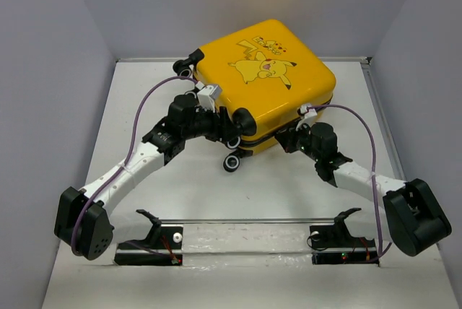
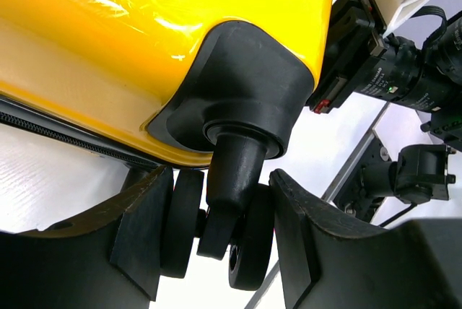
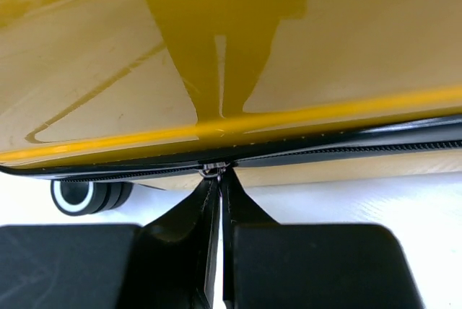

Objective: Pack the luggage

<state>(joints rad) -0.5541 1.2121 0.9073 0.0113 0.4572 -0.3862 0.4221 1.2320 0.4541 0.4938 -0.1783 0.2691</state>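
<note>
On the white table [image 1: 202, 193], the luggage [image 1: 263, 85] is laid flat, closed, cartoon upward. At its near-left corner a wheel [image 2: 249, 240] is clamped by the left gripper [image 2: 216, 244]. On its near edge the zip pull [image 3: 214, 171] is pinched by the tightly closed right gripper [image 3: 219, 186]. A second wheel [image 1: 232, 162] is seen below the left gripper.

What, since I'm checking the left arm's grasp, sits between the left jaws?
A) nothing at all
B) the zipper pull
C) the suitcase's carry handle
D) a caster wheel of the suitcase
D: in the left wrist view, the black caster wheel under the corner of the yellow suitcase stands between the left arm's jaws, one on each side of it.
</note>
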